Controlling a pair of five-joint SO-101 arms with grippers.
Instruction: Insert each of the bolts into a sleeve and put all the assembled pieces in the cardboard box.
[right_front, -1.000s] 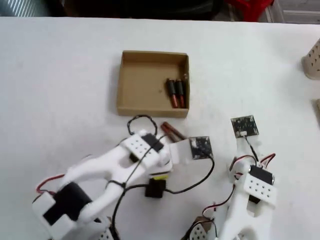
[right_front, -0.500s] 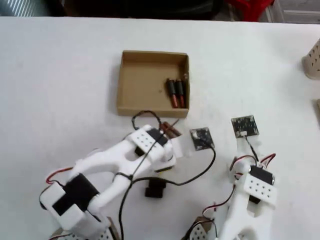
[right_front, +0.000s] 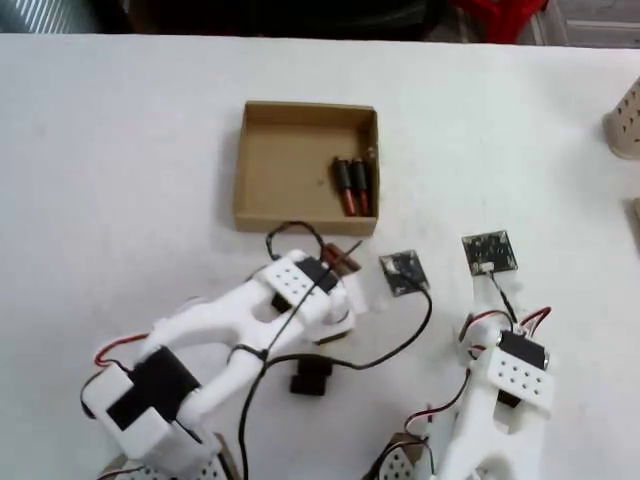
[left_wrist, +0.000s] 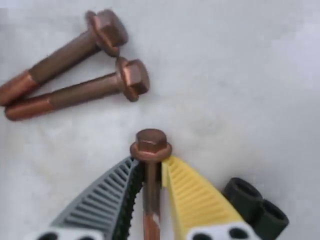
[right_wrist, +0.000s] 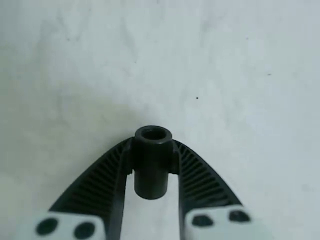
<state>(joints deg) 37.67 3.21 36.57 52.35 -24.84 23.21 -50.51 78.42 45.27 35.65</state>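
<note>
White table (right_front: 120, 150); left fingers (left_wrist: 192, 195) pinch bolt (left_wrist: 151, 150), right fingers (right_wrist: 100, 185) sleeve (right_wrist: 152, 162).

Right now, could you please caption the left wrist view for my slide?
Left gripper shut on a copper bolt, two loose bolts lying beyond.

Cardboard box (right_front: 300, 215): plain walls, nothing legible.
Bolts (left_wrist: 75, 95): heads bare, no stamped marks made out.
Sleeve (right_wrist: 151, 170): plain black, unmarked.
Circuit boards (right_front: 404, 272): print too small to read.
</note>
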